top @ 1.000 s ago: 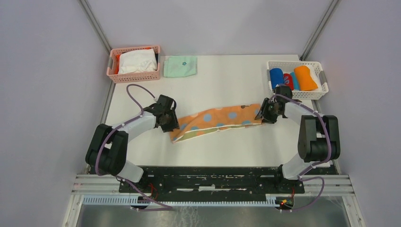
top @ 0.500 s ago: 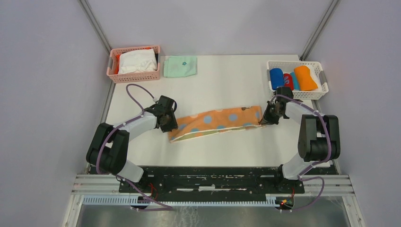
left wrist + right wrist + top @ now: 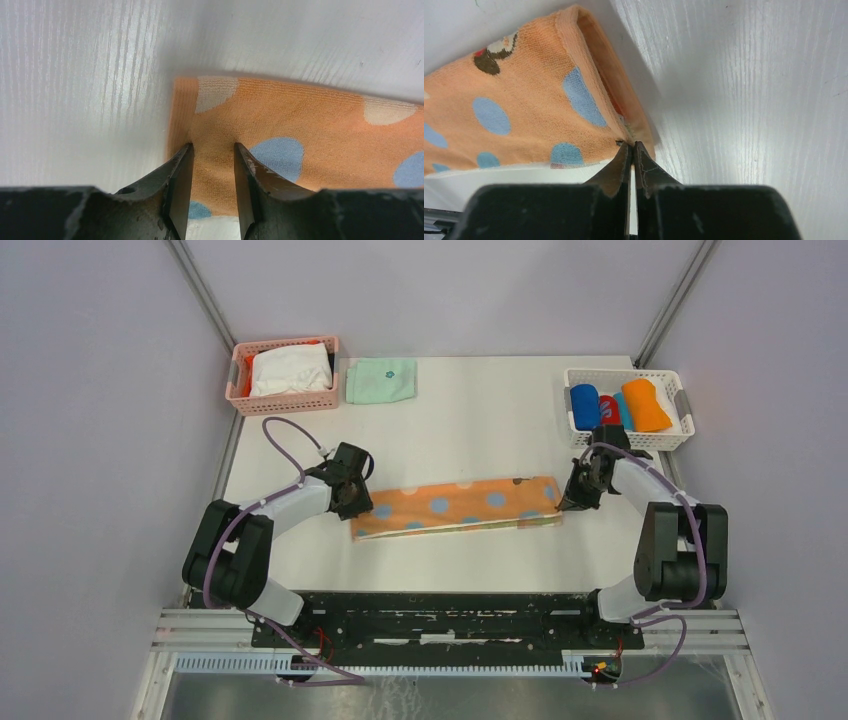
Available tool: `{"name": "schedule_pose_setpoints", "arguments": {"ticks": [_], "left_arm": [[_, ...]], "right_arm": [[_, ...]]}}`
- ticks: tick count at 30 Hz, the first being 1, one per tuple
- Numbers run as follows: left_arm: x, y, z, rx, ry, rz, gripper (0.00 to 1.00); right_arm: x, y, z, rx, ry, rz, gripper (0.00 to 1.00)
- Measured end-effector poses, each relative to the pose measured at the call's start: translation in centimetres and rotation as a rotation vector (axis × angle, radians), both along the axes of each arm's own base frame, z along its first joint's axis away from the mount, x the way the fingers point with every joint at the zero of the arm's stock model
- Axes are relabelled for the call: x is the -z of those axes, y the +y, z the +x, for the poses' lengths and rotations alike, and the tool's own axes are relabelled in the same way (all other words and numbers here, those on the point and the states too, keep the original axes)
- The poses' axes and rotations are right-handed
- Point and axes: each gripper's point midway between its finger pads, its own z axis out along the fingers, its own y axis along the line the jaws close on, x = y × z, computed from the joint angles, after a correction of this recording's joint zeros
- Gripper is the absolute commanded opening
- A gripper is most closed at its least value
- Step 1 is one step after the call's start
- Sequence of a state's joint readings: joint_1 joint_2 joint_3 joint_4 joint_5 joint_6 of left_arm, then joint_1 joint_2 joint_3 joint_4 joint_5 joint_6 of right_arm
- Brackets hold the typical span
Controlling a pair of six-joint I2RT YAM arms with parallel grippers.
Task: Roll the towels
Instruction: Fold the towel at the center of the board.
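The dotted towel (image 3: pixel 455 507) is lying flat on the table (image 3: pixel 470 430), folded lengthwise into a long strip. It is stretching from one claw to the other.

The left gripper (image 3: pixel 358 505) is sitting over the strip's left end. In the left wrist view its fingers (image 3: pixel 181 165) are standing apart, with the orange cloth showing flat in the gap between them. It is not clamping anything.

The right gripper (image 3: pixel 572 502) is meeting the strip's right end. In the right wrist view its jaws are pressed together on the near corner of the folded edge, nipping the cloth at their tips.

Just beyond the right claw, a white basket (image 3: pixel 680 435) is holding a rolled blue towel (image 3: pixel 584 405) and a rolled orange towel (image 3: pixel 647 405). Smaller red and teal rolls are sitting between the two.

Well beyond the left claw, a folded mint-green cloth (image 3: pixel 381 380) is lying on the table. Just beside it a pink basket (image 3: pixel 285 405) is carrying white cloth (image 3: pixel 290 370).
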State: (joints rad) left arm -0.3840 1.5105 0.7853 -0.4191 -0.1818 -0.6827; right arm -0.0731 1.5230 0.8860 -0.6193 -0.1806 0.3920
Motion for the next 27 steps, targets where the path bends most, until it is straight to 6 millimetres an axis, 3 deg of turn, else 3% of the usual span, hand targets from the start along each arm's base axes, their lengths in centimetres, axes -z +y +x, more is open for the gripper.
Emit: {"name": "schedule_pose_setpoints", "arguments": {"ticks": [7,12,17,21,27], "left_arm": [[-0.1,0.0,0.0,0.0,-0.001,0.0,0.54],[-0.8,0.6,-1.3,0.0,0.027,0.013,0.59],[-3.6,0.2,-1.6,0.018,-0.018,-0.006,0.61],[-5.8,-1.9,-1.5,0.08,-0.075,-0.038,0.61],[-5.3,-4.9,-2.4,0.182,-0.053,-0.038,0.62]], "right_arm": [[0.1,0.6,-1.6,-0.024,0.031,0.031,0.28],[-0.6,0.9,-2.9,-0.035,0.039,0.041,0.35],[-2.8,1.1,-1.9,-0.054,-0.057,0.035,0.4],[-3.5,2.3,-0.5,-0.096,-0.104,0.05,0.43],[-2.7,2.9,1.6,-0.115,-0.121,0.049,0.55]]}}
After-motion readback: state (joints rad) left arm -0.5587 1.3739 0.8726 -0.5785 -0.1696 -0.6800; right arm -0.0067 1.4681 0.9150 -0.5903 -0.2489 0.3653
